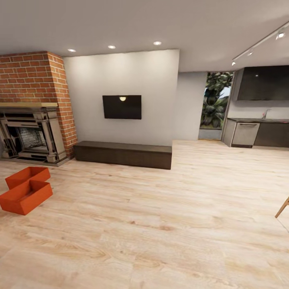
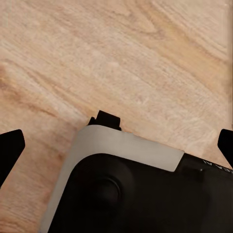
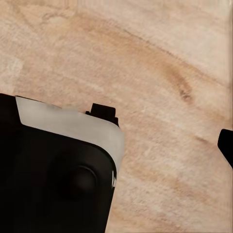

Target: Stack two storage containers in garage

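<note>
Two orange-red storage containers lie side by side on the light wood-plank floor of the living room, at the left of the head view. The nearer container (image 1: 26,196) touches the farther container (image 1: 27,176); both are open-topped and empty. They sit a few metres ahead and to my left, in front of the fireplace. In the left wrist view my left gripper (image 2: 116,148) is open, its dark fingertips (image 2: 10,148) far apart above my base and the planks. In the right wrist view my right gripper (image 3: 116,145) also looks open, with one fingertip (image 3: 226,145) at the picture's edge. Neither holds anything.
A brick-and-stone fireplace (image 1: 32,136) stands at the far left. A long dark low bench (image 1: 122,154) runs under a wall TV (image 1: 121,106). Kitchen cabinets (image 1: 257,134) and a glass door (image 1: 216,106) are at the far right. A wooden furniture leg (image 1: 282,207) juts in at the right edge.
</note>
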Available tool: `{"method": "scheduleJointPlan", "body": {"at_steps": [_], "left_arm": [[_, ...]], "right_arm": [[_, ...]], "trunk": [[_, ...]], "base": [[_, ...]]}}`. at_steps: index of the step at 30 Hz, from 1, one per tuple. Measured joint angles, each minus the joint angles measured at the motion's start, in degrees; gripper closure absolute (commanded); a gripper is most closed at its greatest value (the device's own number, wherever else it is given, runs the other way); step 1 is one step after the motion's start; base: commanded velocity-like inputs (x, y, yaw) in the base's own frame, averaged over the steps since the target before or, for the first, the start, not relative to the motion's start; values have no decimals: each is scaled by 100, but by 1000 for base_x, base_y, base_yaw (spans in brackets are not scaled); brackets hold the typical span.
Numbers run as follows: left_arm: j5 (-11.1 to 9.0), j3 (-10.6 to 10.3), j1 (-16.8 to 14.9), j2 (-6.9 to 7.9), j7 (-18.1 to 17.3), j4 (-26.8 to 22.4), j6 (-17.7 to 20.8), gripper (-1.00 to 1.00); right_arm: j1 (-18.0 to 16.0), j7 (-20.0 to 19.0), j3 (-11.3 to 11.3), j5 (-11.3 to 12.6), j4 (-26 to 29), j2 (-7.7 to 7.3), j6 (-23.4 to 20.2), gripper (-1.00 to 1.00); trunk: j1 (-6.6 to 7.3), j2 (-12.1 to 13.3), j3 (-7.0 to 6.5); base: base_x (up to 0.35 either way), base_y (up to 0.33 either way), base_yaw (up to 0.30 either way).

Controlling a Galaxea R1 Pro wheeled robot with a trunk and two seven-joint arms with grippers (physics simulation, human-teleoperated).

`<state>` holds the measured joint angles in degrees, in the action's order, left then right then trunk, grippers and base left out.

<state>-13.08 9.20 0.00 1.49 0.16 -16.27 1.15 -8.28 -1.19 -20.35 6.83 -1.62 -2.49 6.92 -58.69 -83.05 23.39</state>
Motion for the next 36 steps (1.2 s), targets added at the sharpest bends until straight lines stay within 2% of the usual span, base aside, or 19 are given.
{"method": "scheduleJointPlan", "body": {"at_steps": [5, 23, 36], "left_arm": [[3, -1, 0, 0, 0, 0, 0, -100], [12, -4, 0, -17, 22, 8, -8, -100], [12, -7, 0, -18, 24, 9, -4, -100]], "right_arm": [[0, 0, 0, -1, 1, -2, 9, -100], [0, 0, 3, 4, 2, -5, 4, -100], [0, -2, 17, 13, 1, -7, -5, -100]], "trunk": [[0, 0, 0], [0, 0, 0], [0, 0, 0]], "base": [[325, 0, 139], [325, 0, 261], [325, 0, 37]]}}
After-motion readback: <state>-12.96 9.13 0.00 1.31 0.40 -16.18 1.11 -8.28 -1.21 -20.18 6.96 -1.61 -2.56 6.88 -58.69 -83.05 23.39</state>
